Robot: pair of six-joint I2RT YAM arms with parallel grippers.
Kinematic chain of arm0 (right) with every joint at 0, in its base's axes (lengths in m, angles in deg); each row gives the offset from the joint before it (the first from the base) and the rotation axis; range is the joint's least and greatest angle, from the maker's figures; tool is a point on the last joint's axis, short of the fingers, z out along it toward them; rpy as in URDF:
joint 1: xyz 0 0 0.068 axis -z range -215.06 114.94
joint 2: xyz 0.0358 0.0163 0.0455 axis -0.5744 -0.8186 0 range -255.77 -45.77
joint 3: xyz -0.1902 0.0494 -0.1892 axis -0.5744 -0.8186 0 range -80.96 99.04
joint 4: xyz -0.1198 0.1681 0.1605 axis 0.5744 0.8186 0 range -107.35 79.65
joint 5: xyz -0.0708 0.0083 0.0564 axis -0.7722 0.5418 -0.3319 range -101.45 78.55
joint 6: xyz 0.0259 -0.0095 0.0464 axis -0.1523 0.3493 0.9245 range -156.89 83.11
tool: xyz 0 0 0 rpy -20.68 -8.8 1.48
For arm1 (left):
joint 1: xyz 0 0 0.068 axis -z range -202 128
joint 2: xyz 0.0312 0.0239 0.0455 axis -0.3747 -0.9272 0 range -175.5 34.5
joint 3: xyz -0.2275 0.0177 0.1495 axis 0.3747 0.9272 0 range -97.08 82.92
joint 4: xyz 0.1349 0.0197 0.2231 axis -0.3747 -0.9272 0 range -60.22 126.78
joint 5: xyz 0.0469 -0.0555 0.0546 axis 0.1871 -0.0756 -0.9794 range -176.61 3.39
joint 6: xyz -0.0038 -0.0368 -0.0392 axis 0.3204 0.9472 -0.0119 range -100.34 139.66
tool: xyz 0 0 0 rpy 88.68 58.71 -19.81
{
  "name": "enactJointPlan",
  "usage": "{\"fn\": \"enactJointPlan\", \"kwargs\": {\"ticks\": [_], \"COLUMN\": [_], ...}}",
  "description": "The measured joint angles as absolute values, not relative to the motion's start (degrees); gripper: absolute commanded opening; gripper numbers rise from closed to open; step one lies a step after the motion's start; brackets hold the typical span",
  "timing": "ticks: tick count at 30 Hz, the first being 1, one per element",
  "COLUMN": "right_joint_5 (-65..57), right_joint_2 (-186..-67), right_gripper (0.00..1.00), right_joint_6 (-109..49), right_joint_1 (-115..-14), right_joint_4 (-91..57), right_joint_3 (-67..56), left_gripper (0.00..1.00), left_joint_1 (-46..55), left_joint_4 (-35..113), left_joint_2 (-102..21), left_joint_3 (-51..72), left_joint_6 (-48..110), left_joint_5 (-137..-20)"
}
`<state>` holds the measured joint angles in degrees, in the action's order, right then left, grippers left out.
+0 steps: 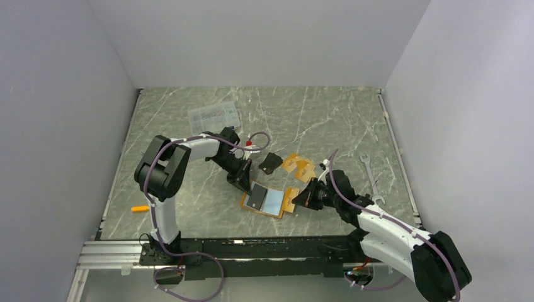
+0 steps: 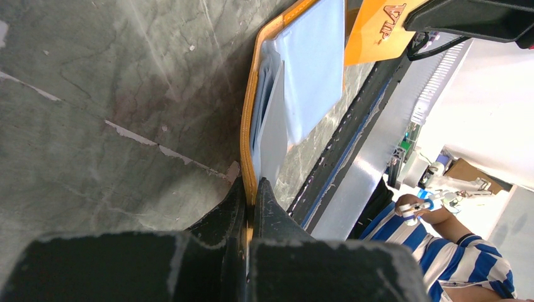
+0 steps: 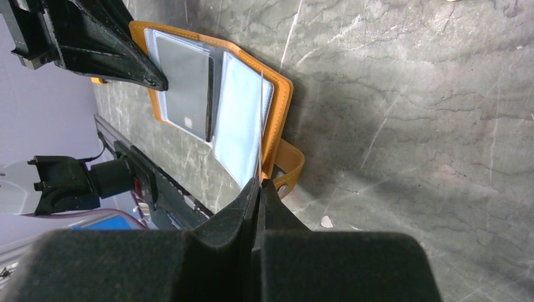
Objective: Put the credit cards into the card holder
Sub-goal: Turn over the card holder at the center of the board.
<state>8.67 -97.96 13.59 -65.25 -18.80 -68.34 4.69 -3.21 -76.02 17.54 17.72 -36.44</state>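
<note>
One table [image 1: 201, 207] carries it all, and the holder [image 1: 269, 202] lies open near its front middle, pale blue inside up. Its long axis runs left to right with the right end slightly nearer, and its fold runs far to near. It looks soft and floppy, likely to slide or fold shut if pushed, so it wants pinning at the rim. The left gripper [image 2: 250, 189] does just that, clenched on the orange rim at the holder's far left edge. A grey card [image 3: 186, 88] sits in the left half. Just beyond the holder, a black card [image 1: 271, 162] and some orange cards [image 1: 299, 167] lie flat on the table. The right gripper [image 3: 259, 185] is clenched on one orange card [image 2: 378, 25], held tilted just off the holder's right edge, its long axis running far to near across the fingertips. The card looks light, stiff and slick, so a grip on one long side seems best, leaving the other long side to lead into a pocket.
</note>
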Motion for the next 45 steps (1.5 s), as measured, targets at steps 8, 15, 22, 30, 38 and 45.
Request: {"fn": "enactJointPlan", "kwargs": {"ticks": [8,15,22,30,38,45], "right_joint_5": [8.71,9.24,10.11,10.26,10.57,11.14], "right_joint_2": [-96.52,-94.53,-95.16,-95.31,-96.27,-96.47], "right_gripper": [0.0,0.0,0.0,0.0,0.0,0.0], "right_joint_6": [13.72,14.38,15.05,15.64,16.3,16.91], "right_joint_1": [-65.25,-65.25,-65.25,-65.25,-65.25,-65.25], "right_joint_4": [-18.82,-18.98,-20.44,-20.96,-23.08,-24.2], "right_joint_3": [-68.68,-69.89,-70.21,-70.54,-71.18,-71.33], "left_gripper": [0.01,0.01,0.01,0.01,0.01,0.01], "left_joint_1": [4.69,4.69,4.72,4.72,4.76,4.82], "left_joint_4": [-3.17,-3.17,-3.14,-3.14,-3.08,-2.99], "left_joint_2": [-76.02,-76.02,-76.02,-76.02,-76.02,-76.02], "left_joint_3": [17.54,17.54,17.54,17.54,17.54,17.56], "left_joint_6": [17.72,17.72,17.72,17.72,17.72,17.72], "left_joint_5": [-36.42,-36.42,-36.37,-36.33,-36.33,-36.31]}}
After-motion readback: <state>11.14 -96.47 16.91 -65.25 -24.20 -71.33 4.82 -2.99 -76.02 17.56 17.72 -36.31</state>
